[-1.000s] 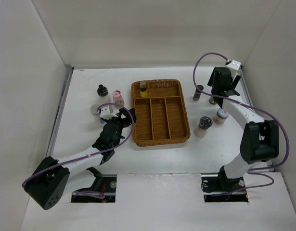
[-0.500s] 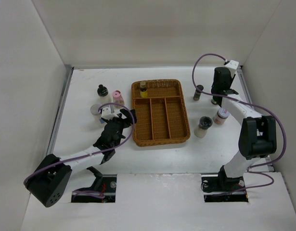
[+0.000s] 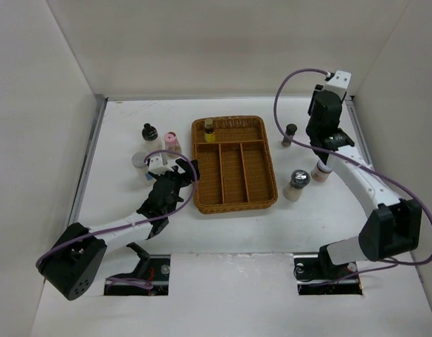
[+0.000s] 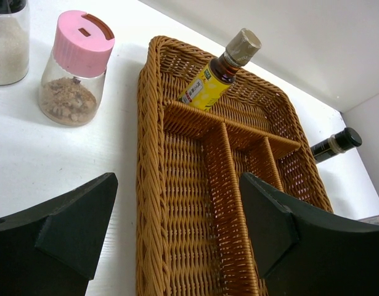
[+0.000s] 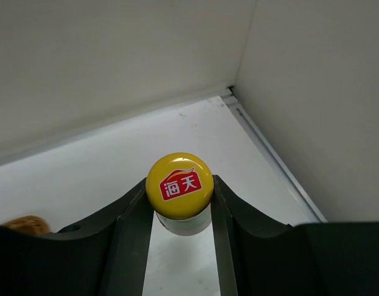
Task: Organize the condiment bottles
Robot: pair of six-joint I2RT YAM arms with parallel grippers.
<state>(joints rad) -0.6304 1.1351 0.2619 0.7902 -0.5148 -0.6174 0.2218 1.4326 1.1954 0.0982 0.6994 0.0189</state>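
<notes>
Here, right jaws clamp the yellow-capped bottle (image 5: 179, 185) near the corner; left jaws gape wide.

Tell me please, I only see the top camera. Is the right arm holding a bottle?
Observer: Yes. The right tool is closed on the cap of a yellow-capped bottle.
Operator: What about the left one?
Observer: The left tool is open and empty, with the wicker tray in front of it.
Operator: What's in the pink one?
Observer: The pink-capped jar holds brown crumbs in its lower part.
</notes>
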